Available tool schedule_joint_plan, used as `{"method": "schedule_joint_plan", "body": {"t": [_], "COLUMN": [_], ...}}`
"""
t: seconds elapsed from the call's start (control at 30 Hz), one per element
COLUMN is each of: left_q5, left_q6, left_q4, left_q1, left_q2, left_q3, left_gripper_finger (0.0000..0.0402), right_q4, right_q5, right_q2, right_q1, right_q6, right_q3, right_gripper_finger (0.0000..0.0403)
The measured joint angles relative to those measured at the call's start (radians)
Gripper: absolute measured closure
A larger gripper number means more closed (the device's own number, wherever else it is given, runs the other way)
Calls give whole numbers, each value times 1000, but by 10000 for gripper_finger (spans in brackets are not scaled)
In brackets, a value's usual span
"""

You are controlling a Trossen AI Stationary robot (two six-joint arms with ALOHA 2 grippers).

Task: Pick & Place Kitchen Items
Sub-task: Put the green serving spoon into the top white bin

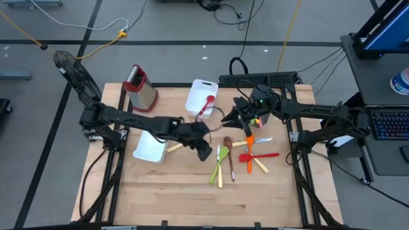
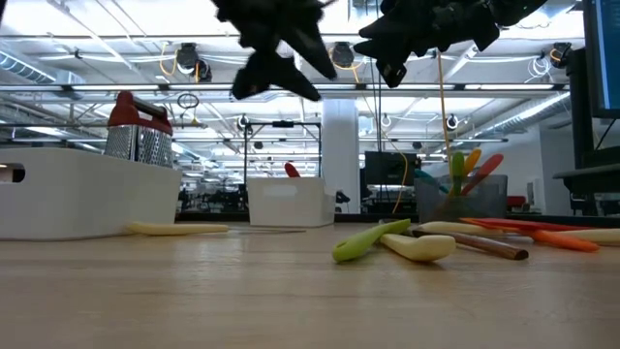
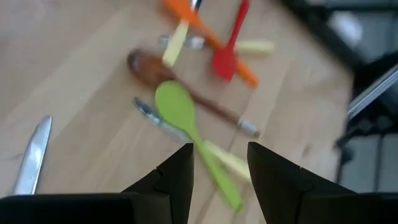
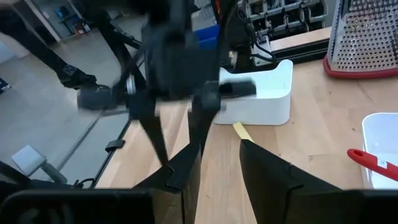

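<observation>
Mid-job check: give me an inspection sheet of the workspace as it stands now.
Surface: wooden table, bare at the near side.
Job's things: green spoon, wooden spoon, red spatula and orange utensil lie clustered; red spoon sits in the far tray.
Clutter: grater; second tray.
Grippers: left gripper open, empty, above the green spoon; right gripper open, empty, raised.
Cables: cables on the floor.
Surroundings: keyboard on a side desk.

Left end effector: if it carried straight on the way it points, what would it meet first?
Probably the green spoon, lying between the open fingers of the left end effector in its wrist view; depth is unclear.
</observation>
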Motion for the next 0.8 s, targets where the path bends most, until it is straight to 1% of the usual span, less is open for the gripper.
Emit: {"method": "schedule_joint_plan", "body": {"t": [0.13, 0.27, 0.37, 0.47, 0.6, 0.73, 0.8], "left_q5": [43, 99, 146, 175, 172, 170, 165], "left_q6": [66, 118, 121, 114, 102, 108, 131], "left_q4": [-121, -136, -105, -81, -27, -1, -2], "left_q1": [5, 18, 22, 19, 12, 8, 9], "left_q2": [137, 234, 285, 318, 347, 356, 362], "left_q3": [136, 222, 238, 238, 241, 243, 243], "left_gripper_finger": [250, 250, 250, 250, 250, 250, 250], "right_q4": [-6, -14, -34, -81, -146, -179, -181], "right_q5": [0, -1, 3, 51, 124, 134, 160], "right_q2": [0, -3, -20, -56, -121, -173, -198], "right_q1": [0, 0, 0, 0, 0, 1, 1], "right_q6": [1, 1, -5, -31, -77, -104, -110], "right_q3": [0, 0, -2, -2, -2, -3, -3], "right_gripper_finger": [298, 298, 298, 298, 298, 298, 298]}}
